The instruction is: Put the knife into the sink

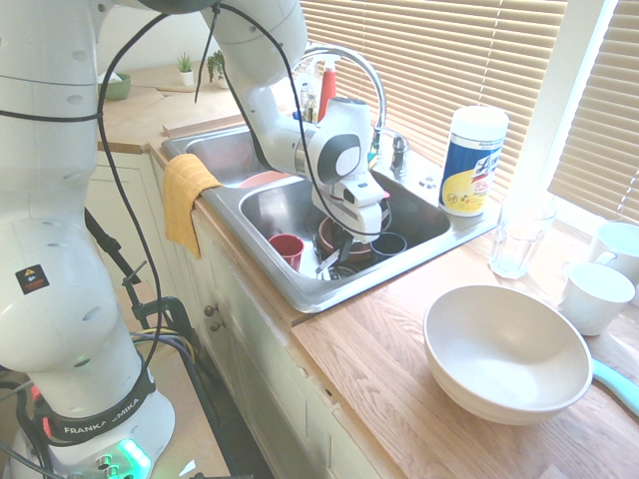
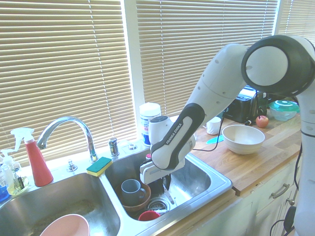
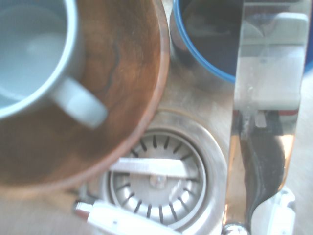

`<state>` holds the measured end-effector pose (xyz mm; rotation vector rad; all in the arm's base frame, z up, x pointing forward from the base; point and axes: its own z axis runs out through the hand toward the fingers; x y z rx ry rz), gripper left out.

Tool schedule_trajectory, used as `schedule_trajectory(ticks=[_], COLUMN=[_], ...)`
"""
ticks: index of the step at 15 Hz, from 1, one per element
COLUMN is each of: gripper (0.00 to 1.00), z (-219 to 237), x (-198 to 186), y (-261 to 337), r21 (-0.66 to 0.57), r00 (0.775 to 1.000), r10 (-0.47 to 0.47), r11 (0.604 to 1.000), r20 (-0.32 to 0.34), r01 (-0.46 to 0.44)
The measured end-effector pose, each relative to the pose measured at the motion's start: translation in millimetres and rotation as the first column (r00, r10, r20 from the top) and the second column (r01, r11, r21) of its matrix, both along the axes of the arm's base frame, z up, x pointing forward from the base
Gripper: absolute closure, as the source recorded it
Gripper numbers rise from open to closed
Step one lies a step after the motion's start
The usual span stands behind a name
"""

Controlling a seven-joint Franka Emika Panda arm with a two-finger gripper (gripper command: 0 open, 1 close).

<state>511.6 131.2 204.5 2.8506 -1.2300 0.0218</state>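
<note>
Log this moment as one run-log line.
tool: shut on knife | pointing down inside sink basin | knife above drain | not released

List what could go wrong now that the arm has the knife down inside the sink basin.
1. The knife, hanging point-down from the shut gripper, could strike the brown bowl holding the grey mug, or the red cup beside it.
2. Its tip hangs near the drain strainer and might catch in a slot.

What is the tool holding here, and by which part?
The tool is shut on the knife, gripping its upper end, likely the handle; the free end hangs down into the sink over the drain.
</note>
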Motion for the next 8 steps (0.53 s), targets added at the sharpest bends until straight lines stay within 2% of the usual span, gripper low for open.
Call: schedule_trajectory(ticks=[4, 5, 8], gripper=[1.0, 0.0, 0.0], z=[-32, -37, -44], x=[15, 17, 20], y=[5, 4, -1], r21=[-0.008, -0.005, 0.004], r00=[1.0, 1.0, 0.999], r10=[-0.001, -0.011, -0.039], r11=[1.0, 1.0, 0.999], r20=[-0.02, -0.024, -0.036], r01=[0.001, 0.011, 0.039])
